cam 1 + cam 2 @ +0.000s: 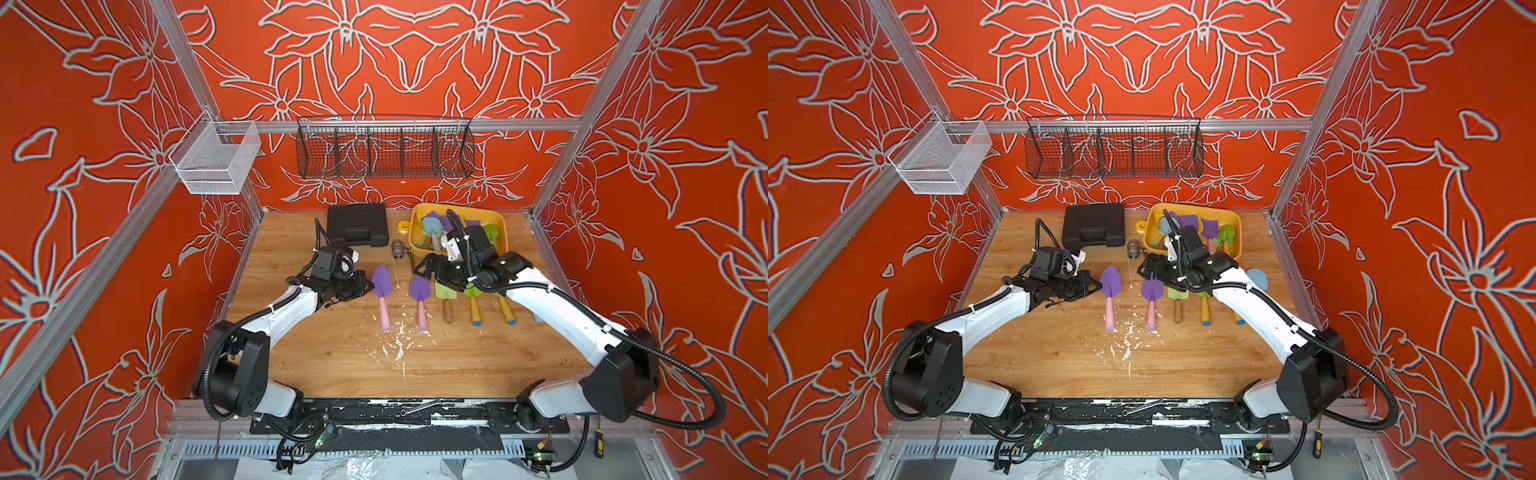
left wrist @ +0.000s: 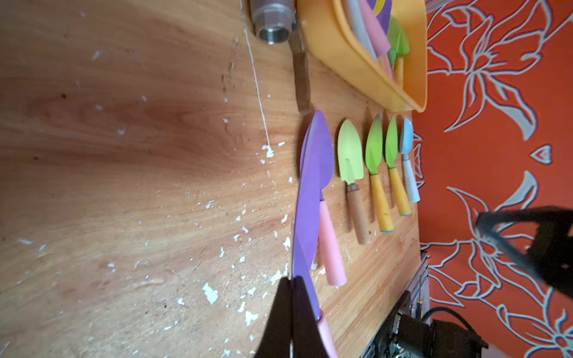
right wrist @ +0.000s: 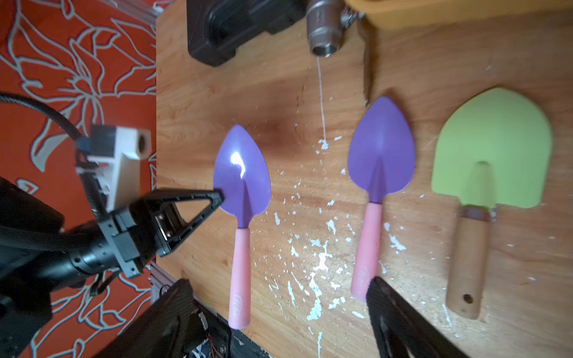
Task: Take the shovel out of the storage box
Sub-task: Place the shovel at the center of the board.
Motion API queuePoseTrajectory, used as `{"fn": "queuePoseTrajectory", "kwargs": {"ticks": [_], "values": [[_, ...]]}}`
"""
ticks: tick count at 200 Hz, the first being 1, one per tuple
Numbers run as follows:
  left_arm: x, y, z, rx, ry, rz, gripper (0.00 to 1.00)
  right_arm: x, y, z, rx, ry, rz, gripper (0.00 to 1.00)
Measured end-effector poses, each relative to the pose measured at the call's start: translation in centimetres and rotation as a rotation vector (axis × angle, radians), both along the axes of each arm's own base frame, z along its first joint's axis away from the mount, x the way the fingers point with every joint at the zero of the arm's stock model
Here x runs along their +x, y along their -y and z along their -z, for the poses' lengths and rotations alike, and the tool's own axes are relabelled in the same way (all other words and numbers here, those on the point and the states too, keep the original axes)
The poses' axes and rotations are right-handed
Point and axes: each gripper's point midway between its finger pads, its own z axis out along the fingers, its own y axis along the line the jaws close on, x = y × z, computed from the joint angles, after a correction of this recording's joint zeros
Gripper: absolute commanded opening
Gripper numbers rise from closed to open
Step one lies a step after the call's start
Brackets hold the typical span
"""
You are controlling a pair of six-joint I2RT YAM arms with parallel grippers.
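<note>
left gripper: jaws shut, tip touching the blade edge of the first purple shovel. We can't tell if it pinches the edge or only rests against it. It sits well apart from the storage box, on the box's left-arm side.
first purple shovel: flat on the counter, outside the storage box. Its pink handle points away from the box.
second purple shovel: also on the counter, parallel to the first and nearer the storage box, blade tip toward the box.
right gripper: jaws wide, holding nothing. In the right wrist view one finger overlaps this shovel's handle end without gripping it. The gripper hangs just in front of the storage box's near wall.
green and blue shovels: in a row with the purple pair, in front of the storage box, handles pointing away from it.
storage box: at the counter's back edge, directly behind the right gripper.
shovels in the box: several (purple, green, blue-grey), with blades toward the box's far wall and handles slanting to its near wall. The right arm partly hides them.
key relation: we judge the right arm much the nearer. The box contents lie straight beyond its gripper, with long axes roughly along the reach, so the jaws should close across a handle.
risk: blades overlap in the box, so we may lift two at once.
</note>
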Motion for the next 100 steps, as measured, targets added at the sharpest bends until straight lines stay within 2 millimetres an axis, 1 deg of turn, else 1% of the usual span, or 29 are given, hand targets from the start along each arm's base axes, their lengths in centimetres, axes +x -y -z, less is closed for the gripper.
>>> {"fn": "queuePoseTrajectory", "kwargs": {"ticks": [10,24,35,52,72,100], "values": [[-0.2,0.2,0.7,0.006,-0.025,0.028,0.0,0.7,1.0,-0.2,-0.006,0.007,0.021,0.91],[0.1,0.7,1.7,0.005,-0.054,0.062,0.0,1.3,2.3,-0.2,-0.02,0.004,0.046,0.91],[0.3,1.1,2.4,0.0,-0.071,0.082,0.0,1.8,2.8,-0.2,-0.029,0.006,0.057,0.91],[0.5,1.5,3.5,0.003,-0.095,0.104,0.0,2.4,3.1,0.0,-0.041,0.006,0.055,0.9],[0.9,1.9,4.5,0.007,-0.113,0.122,0.0,2.8,3.0,0.8,-0.051,-0.01,0.048,0.9],[1.9,2.4,5.1,0.008,-0.12,0.133,0.0,2.9,2.9,1.5,-0.057,-0.03,0.043,0.9]]}}
